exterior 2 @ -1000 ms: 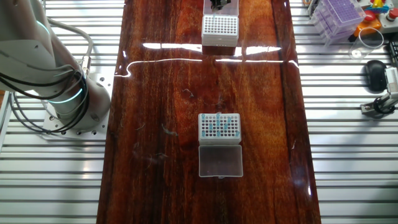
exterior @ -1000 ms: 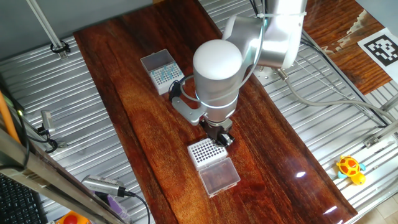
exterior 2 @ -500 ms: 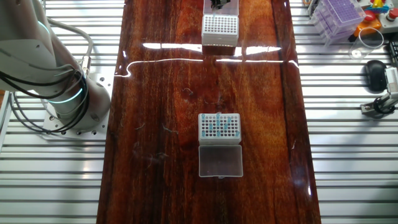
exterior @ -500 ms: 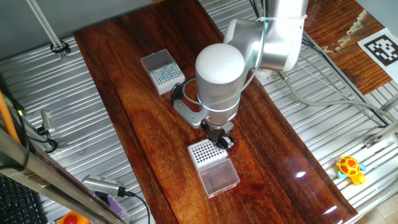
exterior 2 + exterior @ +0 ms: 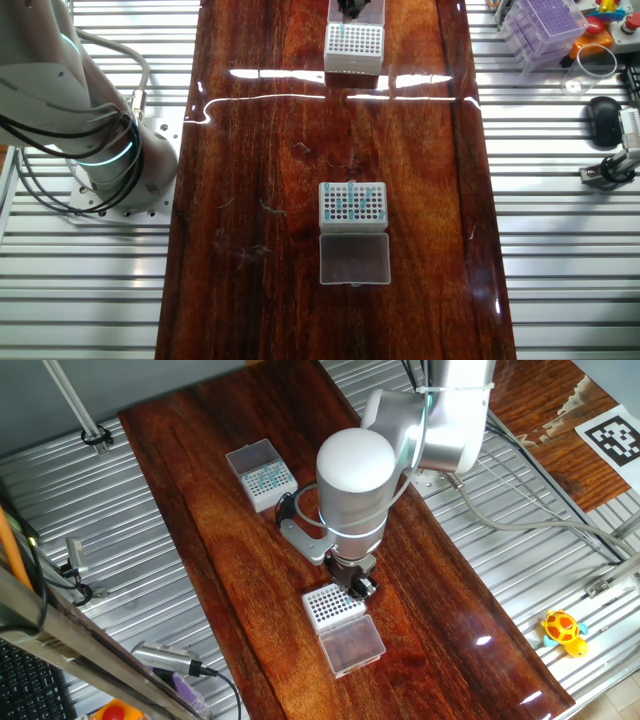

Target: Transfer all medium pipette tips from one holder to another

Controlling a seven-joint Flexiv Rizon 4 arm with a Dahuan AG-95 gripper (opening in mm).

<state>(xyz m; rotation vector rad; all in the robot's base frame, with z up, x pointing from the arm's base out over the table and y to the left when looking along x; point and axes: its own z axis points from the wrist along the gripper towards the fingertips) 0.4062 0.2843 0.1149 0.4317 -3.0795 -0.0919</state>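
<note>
A white rack (image 5: 262, 478) at the far left of the wooden table holds several teal-blue pipette tips (image 5: 264, 482). It also shows in the other fixed view (image 5: 352, 203), where the tips (image 5: 350, 207) fill part of its grid. A second white rack (image 5: 330, 603) shows mostly dark holes and stands near the top edge in the other fixed view (image 5: 354, 42). My gripper (image 5: 352, 580) hangs just over this second rack's far edge, and only its tip shows in the other fixed view (image 5: 352, 8). The arm hides its fingers, so I cannot tell whether they are open.
Each rack has a clear lid lying open beside it (image 5: 352, 643) (image 5: 354, 260). The arm's base (image 5: 110, 150) stands left of the wooden table (image 5: 260, 130) on the ribbed metal surface. A purple tip box (image 5: 545, 25) and a yellow toy (image 5: 563, 630) lie off the table.
The arm's wrist has barely moved above the second rack. The racks and lids have not moved.
</note>
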